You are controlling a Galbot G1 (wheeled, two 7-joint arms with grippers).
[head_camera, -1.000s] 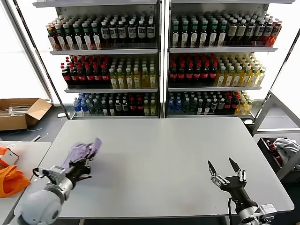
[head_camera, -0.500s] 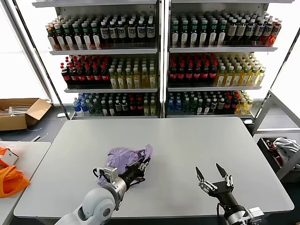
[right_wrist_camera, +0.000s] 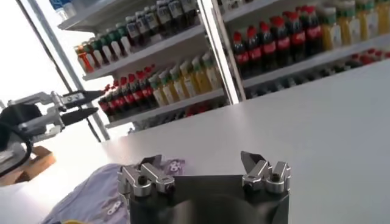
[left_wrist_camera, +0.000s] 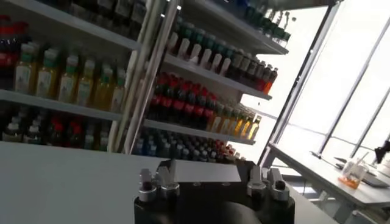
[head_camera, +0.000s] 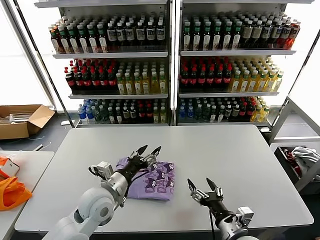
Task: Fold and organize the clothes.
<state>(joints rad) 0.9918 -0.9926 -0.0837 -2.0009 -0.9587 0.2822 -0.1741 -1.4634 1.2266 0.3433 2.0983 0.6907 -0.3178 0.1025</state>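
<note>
Lavender thin-fabric short-sleeved T-shirt [head_camera: 150, 179] with a dark purple-and-white print lies folded flat in a rough rectangle on the pale grey flat counter [head_camera: 235, 150], near the counter's front edge and left of its middle. The print faces up on the half of the T-shirt toward the counter's middle.

The left end effector [head_camera: 149, 150] is held above the T-shirt, its two dark pointed fingers [head_camera: 141, 149] spread wide apart and aimed toward the tall white shelving racks of coloured drink bottles [head_camera: 170, 65] behind the counter. Nothing is between the fingers; it is raised well clear of the fabric. In the right wrist view the same left end effector [right_wrist_camera: 72, 105] shows above the T-shirt [right_wrist_camera: 97, 195], wide open and empty.

The right end effector [head_camera: 205, 186] hangs just beside the T-shirt, on the side toward the counter's right end, close to the front edge. Its fingers [head_camera: 191, 184] are also spread wide, holding nothing and clear of the cloth.

A bright orange cloth bag [head_camera: 11, 192] lies on a separate low surface left of the counter, and an open brown cardboard box [head_camera: 22, 120] sits on the floor beyond that.
</note>
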